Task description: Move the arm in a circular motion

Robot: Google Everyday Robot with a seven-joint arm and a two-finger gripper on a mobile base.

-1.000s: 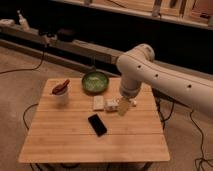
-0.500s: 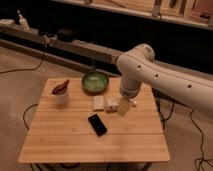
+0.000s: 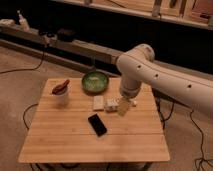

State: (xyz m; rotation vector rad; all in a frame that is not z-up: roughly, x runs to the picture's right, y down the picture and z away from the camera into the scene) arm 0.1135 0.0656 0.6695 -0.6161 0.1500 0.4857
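The arm (image 3: 165,82), thick smooth white tubing with small dark dots, comes in from the right, its long segment rising leftward to a rounded elbow, then turns straight down. Its pale gripper (image 3: 123,107) points down at the slatted wooden bench (image 3: 60,142), right of centre, beside a white packet (image 3: 98,102); how wide it stands I can't make out. A flat black phone (image 3: 97,124) lies nearer, and a round green bowl (image 3: 95,81) sits behind.
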